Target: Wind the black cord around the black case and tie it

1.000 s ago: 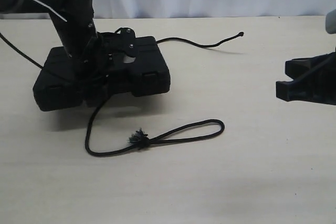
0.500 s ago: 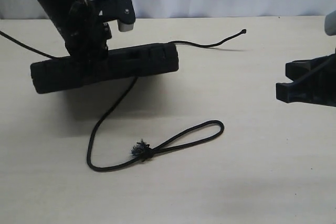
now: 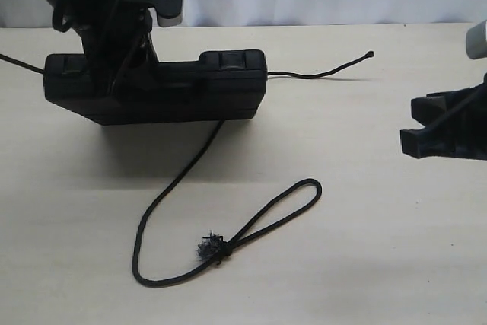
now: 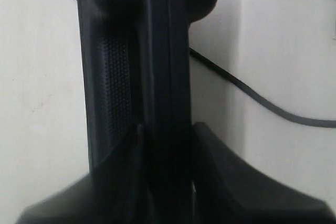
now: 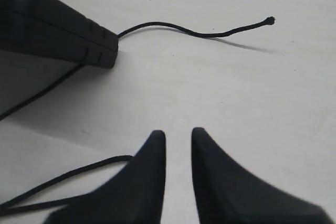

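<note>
Your left gripper (image 4: pixel 168 129) is clamped on the case (image 3: pixel 190 89). Its wrist camera shows a finger pressed against each face of the pebbled edge, which the outside view hides behind the arm.

The outside view gives you the bigger picture instead. The case is up on its side over the left of the table (image 3: pixel 365 249), and its lower edge is clear of the surface. The cord (image 3: pixel 179 176) comes out from under it, curves toward the front and ends in a loop (image 3: pixel 316 188) closed by a frayed knot (image 3: pixel 213 247). The other end trails off to the right past the case to a small knotted tip (image 3: pixel 370 55).

Your right gripper (image 5: pixel 177 135) sits well apart on the right. Its own camera shows the fingers just a sliver apart, holding nothing.
</note>
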Tool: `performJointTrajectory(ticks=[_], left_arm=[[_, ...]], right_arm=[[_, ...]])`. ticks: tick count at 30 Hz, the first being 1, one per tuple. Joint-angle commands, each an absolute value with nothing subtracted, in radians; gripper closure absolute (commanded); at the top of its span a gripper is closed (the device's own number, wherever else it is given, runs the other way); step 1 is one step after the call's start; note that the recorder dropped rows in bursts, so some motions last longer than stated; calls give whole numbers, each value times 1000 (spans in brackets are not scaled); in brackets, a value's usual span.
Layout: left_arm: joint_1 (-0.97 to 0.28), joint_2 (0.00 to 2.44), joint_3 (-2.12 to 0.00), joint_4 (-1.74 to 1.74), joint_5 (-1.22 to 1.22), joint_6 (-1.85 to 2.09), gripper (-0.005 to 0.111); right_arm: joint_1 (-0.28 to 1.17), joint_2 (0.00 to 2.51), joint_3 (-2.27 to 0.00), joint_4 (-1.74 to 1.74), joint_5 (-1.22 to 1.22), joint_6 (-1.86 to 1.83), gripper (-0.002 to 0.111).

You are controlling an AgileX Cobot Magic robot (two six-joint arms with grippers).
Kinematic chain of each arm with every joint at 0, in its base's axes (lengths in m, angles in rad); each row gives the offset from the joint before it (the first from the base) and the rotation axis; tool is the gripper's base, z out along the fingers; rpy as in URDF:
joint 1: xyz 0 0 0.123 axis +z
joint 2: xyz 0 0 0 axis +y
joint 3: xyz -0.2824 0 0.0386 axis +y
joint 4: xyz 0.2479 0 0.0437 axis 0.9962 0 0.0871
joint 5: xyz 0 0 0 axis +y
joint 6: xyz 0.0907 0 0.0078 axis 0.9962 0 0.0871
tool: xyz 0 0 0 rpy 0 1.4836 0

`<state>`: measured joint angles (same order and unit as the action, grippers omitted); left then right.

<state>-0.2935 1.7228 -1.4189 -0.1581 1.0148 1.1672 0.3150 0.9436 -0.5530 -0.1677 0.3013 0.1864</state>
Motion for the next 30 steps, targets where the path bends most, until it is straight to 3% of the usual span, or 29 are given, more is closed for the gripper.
performJointTrajectory(ticks=[1,3,8,15,30], left_arm=[[-298,1718,-1409,-187,989,1188,107],[-298,1718,-1409,-194,986,1188,107],[-298,1718,-1409,-194,984,1188,107],[-298,1718,-1409,-196,984,1188,107],[-298,1718,-1409,-195,938,1188,107]], right_arm=[[317,978,-557,23,390,55,64],[317,1035,-557,220,442,-144,54],[317,1179,-644,490,444,-363,54],[317,1432,-833,479,641,-266,54],[317,1621,-858,409,555,-438,54]])
